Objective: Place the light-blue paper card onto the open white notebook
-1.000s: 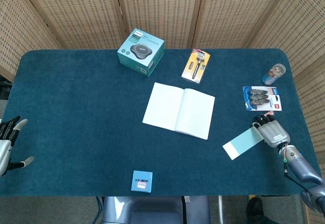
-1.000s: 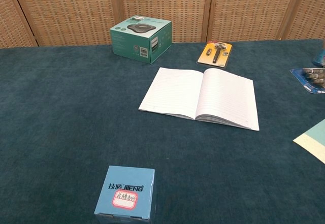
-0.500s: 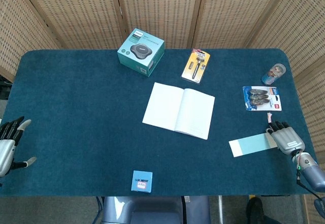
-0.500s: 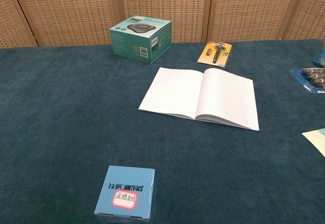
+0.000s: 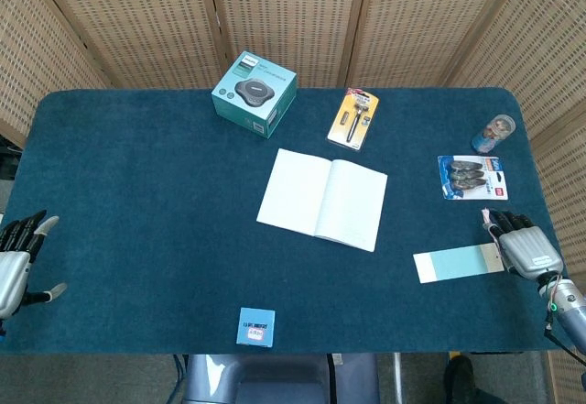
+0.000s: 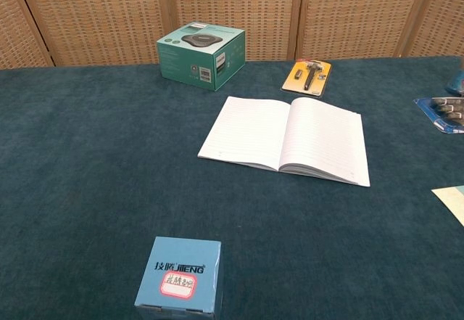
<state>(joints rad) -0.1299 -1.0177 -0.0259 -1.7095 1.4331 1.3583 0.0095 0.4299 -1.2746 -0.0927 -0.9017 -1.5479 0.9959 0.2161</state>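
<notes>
The open white notebook (image 5: pixel 322 198) lies flat near the table's middle, also seen in the chest view (image 6: pixel 286 138). The light-blue paper card (image 5: pixel 456 264) lies on the cloth well right of it and nearer the front edge. Only the card's pale corner (image 6: pixel 453 198) shows in the chest view. My right hand (image 5: pixel 522 249) sits over the card's right end, back upward, open and holding nothing. My left hand (image 5: pixel 18 265) hovers at the table's left edge, fingers spread, holding nothing.
A teal box (image 5: pixel 255 92) and a yellow razor pack (image 5: pixel 353 118) stand behind the notebook. A blue blister pack (image 5: pixel 472 177) and a small jar (image 5: pixel 495 133) lie just beyond my right hand. A small blue box (image 5: pixel 256 326) sits at the front edge.
My right hand has drawn the card to the right, away from the notebook, and turned it from slanted to nearly level. The left hand has barely shifted.
</notes>
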